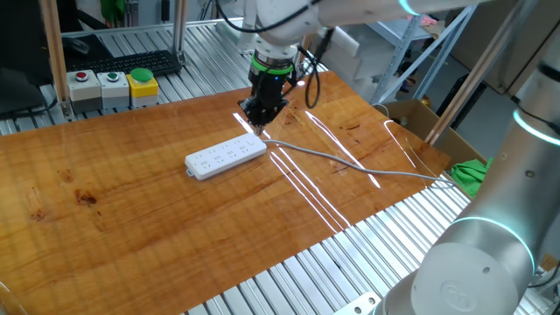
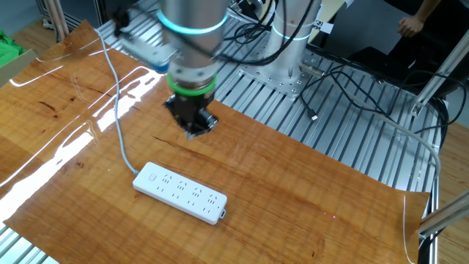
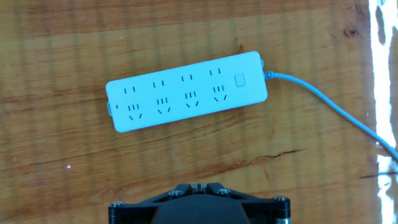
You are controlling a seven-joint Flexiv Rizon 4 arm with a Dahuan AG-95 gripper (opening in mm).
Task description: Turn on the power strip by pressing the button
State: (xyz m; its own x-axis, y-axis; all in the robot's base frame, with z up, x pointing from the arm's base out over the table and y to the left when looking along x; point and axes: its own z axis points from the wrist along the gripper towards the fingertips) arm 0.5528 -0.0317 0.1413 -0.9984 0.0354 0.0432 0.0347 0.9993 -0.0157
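Observation:
The white power strip lies flat on the wooden table, with a grey cable leaving its right end. It also shows in the other fixed view and in the hand view. Its small square button sits at the cable end. My gripper hangs above the table just behind the strip's cable end, not touching it; it also shows in the other fixed view. In the hand view the gripper has its fingertips together, with nothing held.
Three button boxes, one of them yellow, and a keyboard stand behind the table. A cardboard box and green cloth lie off the right edge. Bright glare streaks cross the table.

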